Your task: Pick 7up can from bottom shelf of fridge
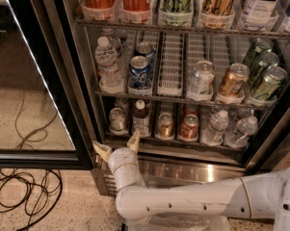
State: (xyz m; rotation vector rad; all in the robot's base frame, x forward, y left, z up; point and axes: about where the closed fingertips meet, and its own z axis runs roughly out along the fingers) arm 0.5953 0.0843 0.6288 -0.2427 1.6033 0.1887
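The fridge stands open, its black-framed glass door swung out to the left. The 7up can, pale silvery-green, stands upright in the leftmost lane of the bottom shelf. To its right stand a dark bottle with a white cap, a copper-gold can and a red can. My gripper is open and empty, fingers pointing forward. It is just below and in front of the shelf edge, under the 7up can and the dark bottle, touching neither.
Two water bottles stand at the shelf's right end. The rack above holds a water bottle, a blue can and several other cans in white slotted trays. Black cables lie on the speckled floor at left.
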